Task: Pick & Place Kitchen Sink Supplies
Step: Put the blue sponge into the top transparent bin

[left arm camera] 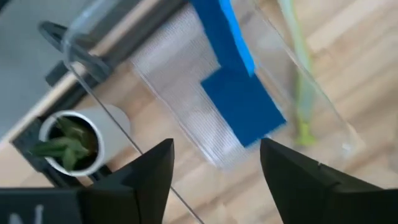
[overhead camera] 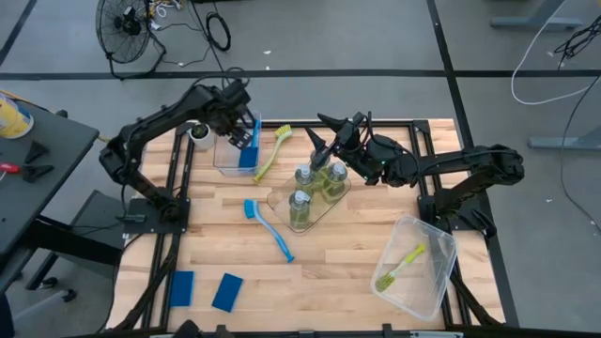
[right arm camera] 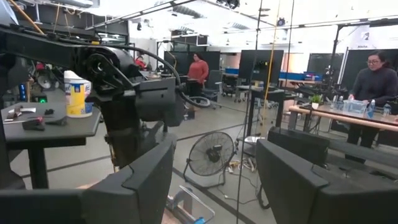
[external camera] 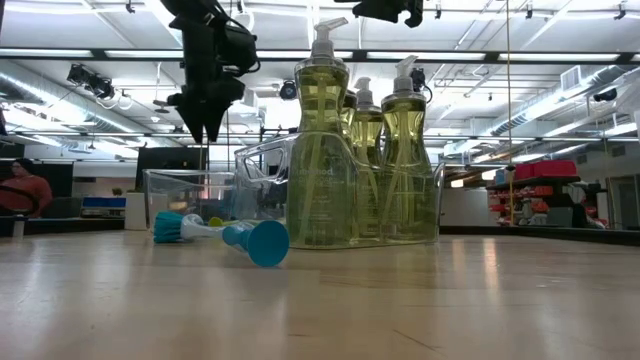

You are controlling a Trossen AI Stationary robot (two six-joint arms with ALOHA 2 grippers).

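Note:
My left gripper (overhead camera: 246, 134) hangs open and empty over a clear bin (overhead camera: 223, 161) at the far left. The bin holds two blue sponges: one lies flat (left arm camera: 242, 106) and one leans on the wall (left arm camera: 227, 28). My right gripper (overhead camera: 321, 139) is open and empty above several bottles of yellow-green liquid (overhead camera: 302, 176), which stand in a clear flat tray (overhead camera: 329, 208) at mid table. A blue brush (overhead camera: 268, 227) lies on the table. One yellow-green brush (overhead camera: 272, 150) lies beside the bin. Another (overhead camera: 401, 265) lies in a clear bin at the near right. Two more blue sponges (overhead camera: 182, 286) (overhead camera: 226, 292) lie at the near left.
A small white pot with a green plant (overhead camera: 200, 132) stands just left of the sponge bin and also shows in the left wrist view (left arm camera: 71, 143). The second clear bin (overhead camera: 434, 246) lies tilted at the near right. People stand in the room beyond the table.

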